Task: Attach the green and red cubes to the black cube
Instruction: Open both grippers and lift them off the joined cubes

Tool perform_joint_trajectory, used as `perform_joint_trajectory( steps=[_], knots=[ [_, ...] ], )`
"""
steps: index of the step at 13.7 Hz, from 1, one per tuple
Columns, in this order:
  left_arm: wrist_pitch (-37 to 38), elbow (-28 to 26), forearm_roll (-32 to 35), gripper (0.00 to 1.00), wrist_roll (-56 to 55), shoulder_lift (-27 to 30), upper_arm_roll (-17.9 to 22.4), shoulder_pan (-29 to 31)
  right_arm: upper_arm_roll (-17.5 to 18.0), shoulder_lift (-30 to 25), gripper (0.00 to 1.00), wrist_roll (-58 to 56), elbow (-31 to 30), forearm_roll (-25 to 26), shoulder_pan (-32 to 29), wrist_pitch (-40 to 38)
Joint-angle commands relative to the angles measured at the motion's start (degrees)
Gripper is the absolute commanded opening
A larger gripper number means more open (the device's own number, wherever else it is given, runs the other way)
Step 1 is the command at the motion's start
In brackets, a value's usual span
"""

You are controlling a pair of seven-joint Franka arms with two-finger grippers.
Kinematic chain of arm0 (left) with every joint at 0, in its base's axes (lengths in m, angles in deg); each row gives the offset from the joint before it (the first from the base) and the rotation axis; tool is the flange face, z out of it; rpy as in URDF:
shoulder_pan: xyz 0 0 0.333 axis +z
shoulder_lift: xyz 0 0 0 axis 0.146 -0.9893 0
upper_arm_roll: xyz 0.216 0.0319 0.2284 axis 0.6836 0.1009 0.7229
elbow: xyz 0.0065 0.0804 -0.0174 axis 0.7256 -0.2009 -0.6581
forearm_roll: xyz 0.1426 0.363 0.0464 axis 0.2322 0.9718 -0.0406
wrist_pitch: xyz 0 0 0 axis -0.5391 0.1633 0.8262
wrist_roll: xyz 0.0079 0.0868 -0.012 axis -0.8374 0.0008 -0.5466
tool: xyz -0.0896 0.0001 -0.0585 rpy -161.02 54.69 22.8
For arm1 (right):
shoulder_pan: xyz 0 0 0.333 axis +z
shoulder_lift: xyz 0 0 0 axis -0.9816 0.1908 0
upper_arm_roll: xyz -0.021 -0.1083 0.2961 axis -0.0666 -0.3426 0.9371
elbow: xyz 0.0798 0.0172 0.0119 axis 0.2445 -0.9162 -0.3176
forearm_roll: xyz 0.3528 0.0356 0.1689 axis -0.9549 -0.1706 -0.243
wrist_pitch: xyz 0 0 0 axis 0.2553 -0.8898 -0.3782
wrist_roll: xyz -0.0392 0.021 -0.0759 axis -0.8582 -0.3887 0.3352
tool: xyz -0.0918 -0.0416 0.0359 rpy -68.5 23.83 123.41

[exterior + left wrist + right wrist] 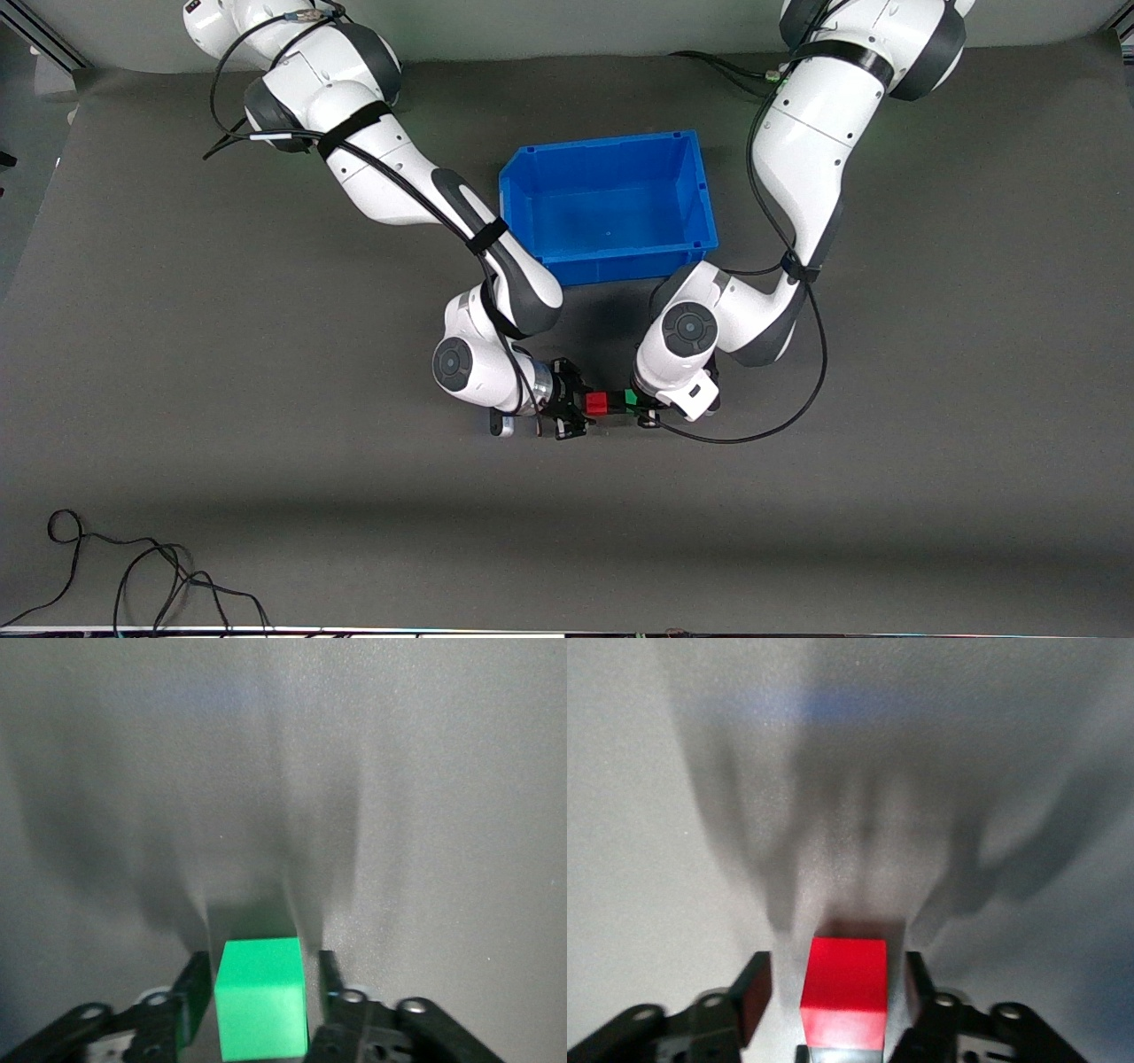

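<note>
The red cube (596,404) and the green cube (630,398) lie close together in a row on the grey mat, nearer to the front camera than the blue bin. My right gripper (576,413) straddles the red cube (845,988); its fingers (755,992) stand apart from it on both sides. My left gripper (645,409) straddles the green cube (261,997) with narrow gaps at its fingers (330,979). A black block edge (843,1055) touches the red cube; I cannot tell whether it is the black cube.
The blue bin (702,190) stands empty on the mat (266,443) between the two arms, farther from the front camera than the cubes. A loose black cable (133,576) lies at the mat's near edge toward the right arm's end.
</note>
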Motion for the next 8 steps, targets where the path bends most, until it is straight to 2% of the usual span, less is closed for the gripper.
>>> perform_joint_trajectory(
  steps=[1, 3, 5, 8],
  knots=[
    [0.58, 1.91, 0.56, 1.00, 0.11, 0.10, 0.47, -0.32, -0.60, 0.48, 1.00, 0.34, 1.70, -0.97, 0.29, 0.15],
    [2.34, 4.63, 0.82, 1.00, 0.29, 0.89, 0.65, 1.60, -1.04, -1.18, 1.00, 0.16, 1.44, -0.62, -0.15, -0.46],
    [8.11, 8.75, 1.52, 1.00, 0.46, 1.60, 0.65, 4.94, -1.22, -4.42, 1.00, -0.01, -0.92, -0.45, -1.11, -1.25],
    [15.86, 15.26, 4.86, 1.00, 1.95, 3.00, 0.65, 8.89, -1.31, -12.76, 1.00, -5.53, -5.93, 2.28, -2.34, -6.33]
  ],
)
